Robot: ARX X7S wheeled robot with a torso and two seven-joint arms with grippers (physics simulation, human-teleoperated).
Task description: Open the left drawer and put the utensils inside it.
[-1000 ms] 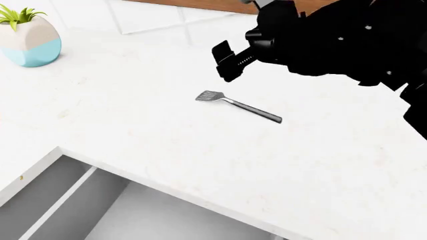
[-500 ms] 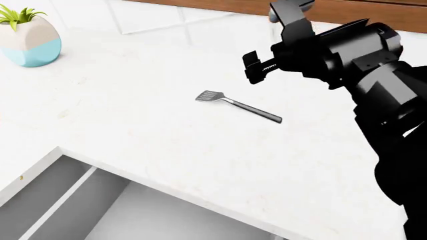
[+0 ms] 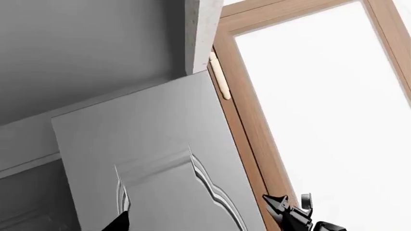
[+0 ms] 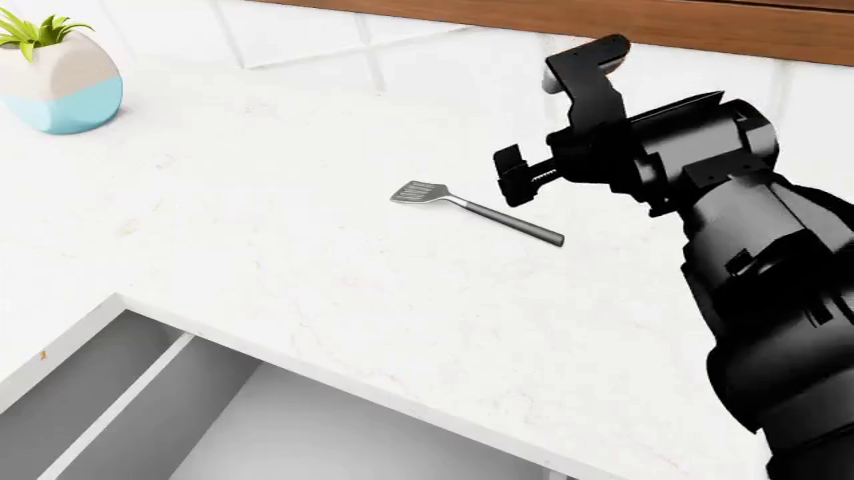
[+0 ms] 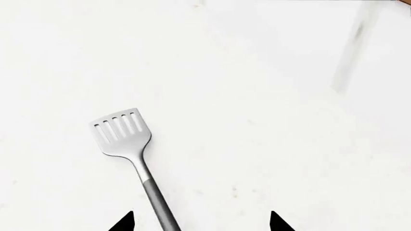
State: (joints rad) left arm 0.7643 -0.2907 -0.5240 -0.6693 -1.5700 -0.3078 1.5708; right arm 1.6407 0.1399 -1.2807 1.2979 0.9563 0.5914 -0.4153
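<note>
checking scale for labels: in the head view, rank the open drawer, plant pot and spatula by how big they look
1. left drawer, largest, though cut off by the frame and nearest the camera.
2. plant pot and spatula look alike: the pot is bulkier, the spatula longer but thin.

Bare white counter point(image 5: 270, 96) all around the spatula point(image 5: 128, 154), nothing crowding it. The right gripper point(image 5: 200, 222) has its fingertips point(image 5: 122, 224) spread wide, with the handle running between them, nearer one tip. Ahead of the fingers the spatula's slotted head lies on the counter. The left drawer point(image 4: 200, 420) sits open, with only a divider inside. A planter point(image 4: 60, 75) stands well off to the side.
</note>
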